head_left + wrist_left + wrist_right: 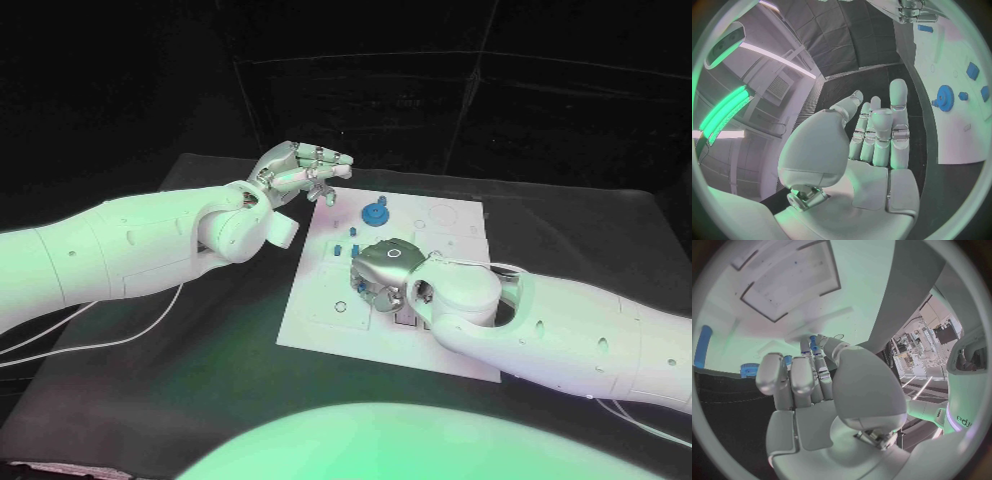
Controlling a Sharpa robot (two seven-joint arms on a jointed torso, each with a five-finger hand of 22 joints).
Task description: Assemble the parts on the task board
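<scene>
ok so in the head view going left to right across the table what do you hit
left arm → left hand → blue gear on the task board → right arm. The right hand overlaps the board's middle, so it is left out.

I see a black surface (188,340), matte and covered in dark cloth-like material, stretching across the middle of the head view. The white task board (325,325) lies flat on it near the centre, its long side running away from me and turned slightly out of line with the surface's edges. At the near left, thin white cables (87,340) trail over the surface. At the near right corner, another pale cable (642,425) crosses its edge.
</scene>
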